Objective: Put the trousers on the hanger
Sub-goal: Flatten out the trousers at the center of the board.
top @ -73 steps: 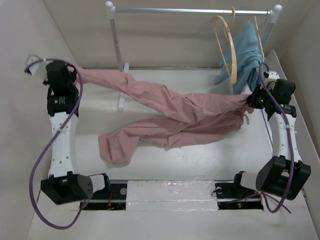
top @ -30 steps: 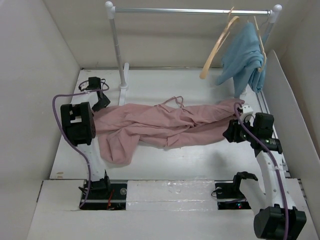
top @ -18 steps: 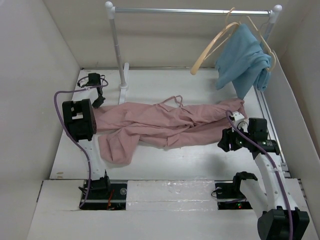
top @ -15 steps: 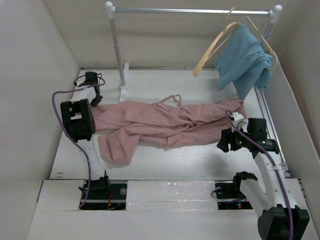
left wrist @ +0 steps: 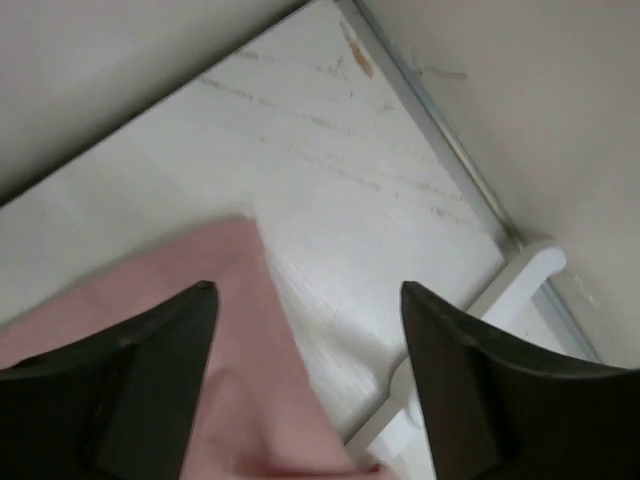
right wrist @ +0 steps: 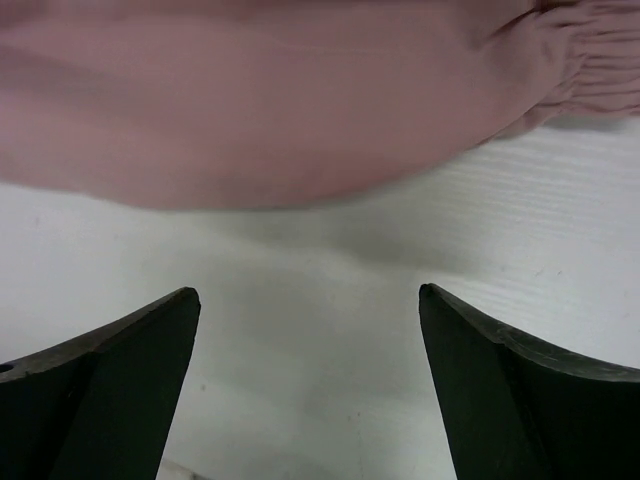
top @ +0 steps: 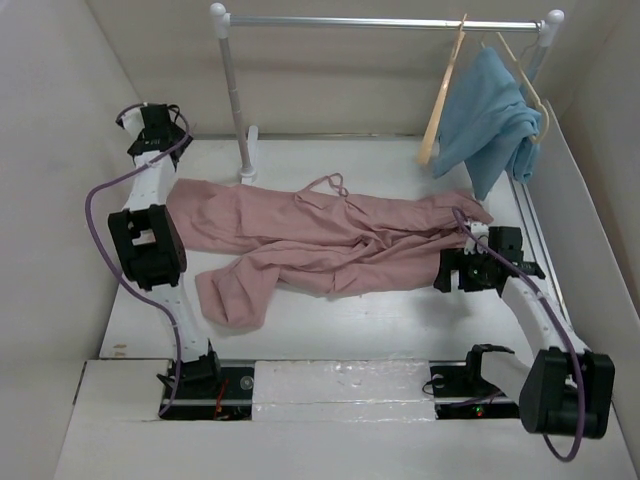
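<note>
White table point(top: 330, 320), trousers point(top: 330, 240) just lying flat, hanger point(top: 441, 110) bare behind them; left gripper point(left wrist: 308, 295) and right gripper point(right wrist: 308, 292) gape empty.

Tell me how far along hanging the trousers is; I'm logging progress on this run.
Done: the trousers lie spread flat on the table. In hand: nothing; the left gripper and right gripper are both open and empty by the cloth's two ends. Left: the hanger hangs bare on the rail beside a blue garment, so fetching it and draping the trousers over it remain.
</note>
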